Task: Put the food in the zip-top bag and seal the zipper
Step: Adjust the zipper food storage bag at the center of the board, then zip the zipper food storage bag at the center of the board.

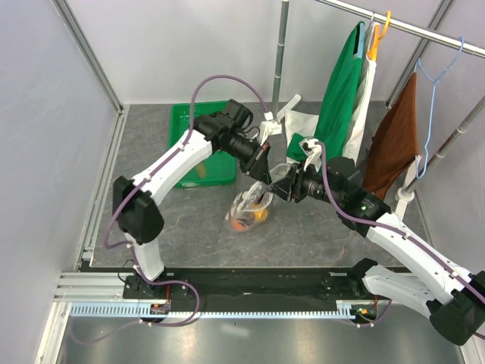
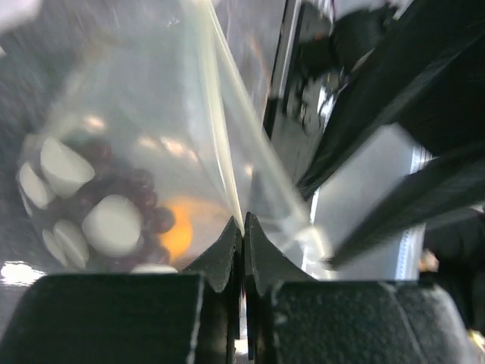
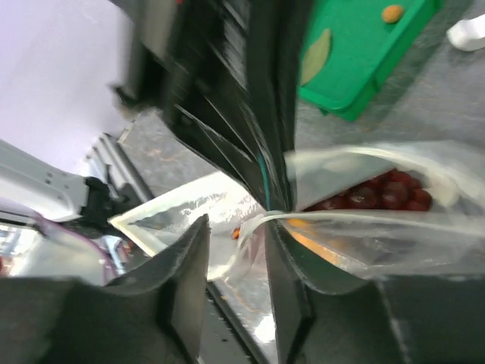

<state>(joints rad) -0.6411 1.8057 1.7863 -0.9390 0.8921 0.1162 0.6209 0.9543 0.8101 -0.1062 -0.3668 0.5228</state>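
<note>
Floppy, slippery zip-top bag [image 1: 250, 208]: left hand [image 2: 242, 227] pinches its zipper [image 2: 221, 129]; right hand [image 3: 236, 227] narrow, grip unclear; the stiffer strip likely holds best

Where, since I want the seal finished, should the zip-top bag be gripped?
On the zipper, the strip along its mouth, coming from above: the zip-top bag sags floppy with food weighing its bottom, so film elsewhere would likely slip.
</note>
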